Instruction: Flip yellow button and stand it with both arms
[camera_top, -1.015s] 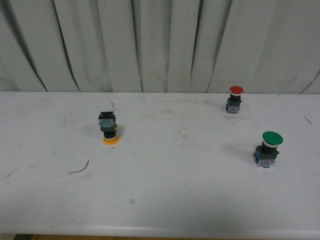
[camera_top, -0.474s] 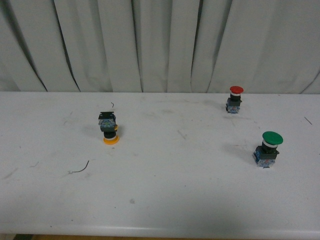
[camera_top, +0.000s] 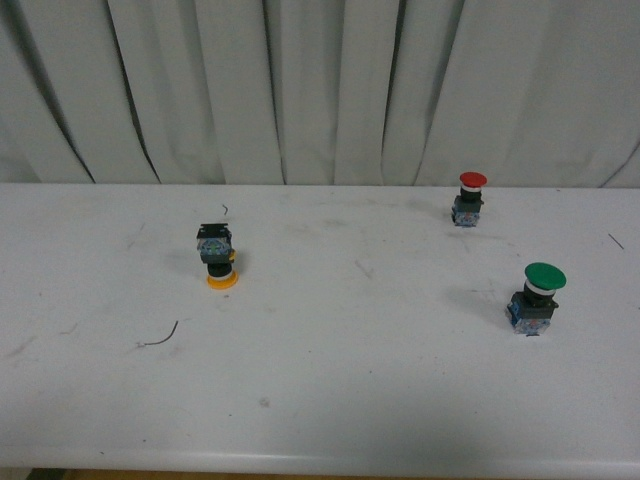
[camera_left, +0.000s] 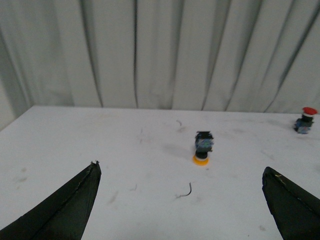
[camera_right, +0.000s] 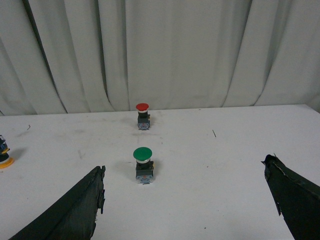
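Front view: yellow button (camera_top: 217, 257) upside down on the left half of the white table (camera_top: 330, 400), orange-yellow cap flat against the surface, black collar above it, dark boxy base with blue bits topmost. Stands free, touching only the table. Just behind it, a tiny dark curl (camera_top: 225, 209) on the surface. Nearer the camera and a little further left, a thin bent wire scrap (camera_top: 160, 337), apart from the button. Well off to the right, close to the table's back edge, a red button (camera_top: 469, 198) upright with cap on top. Nearer and further right still, a larger green button (camera_top: 538, 297), upright too, well apart from the red one and from the yellow one. Behind the table, a pale pleated curtain (camera_top: 320, 90) across the whole width. Left wrist view: left tool (camera_left: 180, 167) spread wide, two black wedge fingers (camera_left: 65, 210) far apart, gripping nothing, well short of the yellow button. Same button seen there cap-down further out on the table, roughly between the two fingertips, with the wire scrap lying nearer than it and the red button small in the distance. Right wrist view: right tool (camera_right: 183, 163) likewise parted wide and empty, well back from the green button framed between its fingers, red button beyond that near the curtain, yellow cap only partly in frame. Faint grey scuffs scattered over the table top.
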